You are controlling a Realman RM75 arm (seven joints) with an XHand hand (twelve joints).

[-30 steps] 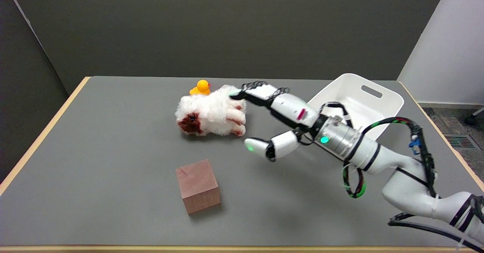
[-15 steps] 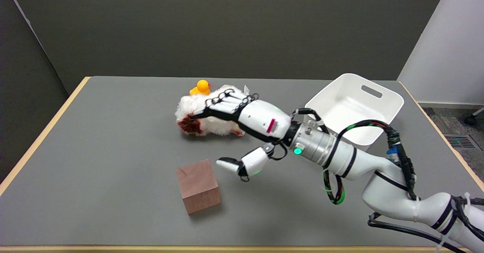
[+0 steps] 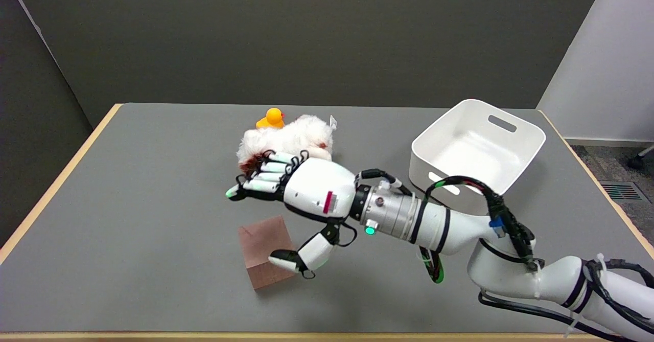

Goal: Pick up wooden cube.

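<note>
Grey table (image 3: 127,219), wooden cube (image 3: 263,240), plush toy (image 3: 291,140), duck (image 3: 272,118), bin (image 3: 477,147)

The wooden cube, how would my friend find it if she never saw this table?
Look at the gray table, near its front edge, just under the white robot hand. The wooden cube sits there, a plain reddish-brown block with flat sides and sharp corners, unlike the fluffy white toy and yellow duck farther back.

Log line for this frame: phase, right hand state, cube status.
phase: pre-grasp | right hand: open, spread over wooden cube, thumb at its right edge | cube: on table, not lifted
</note>
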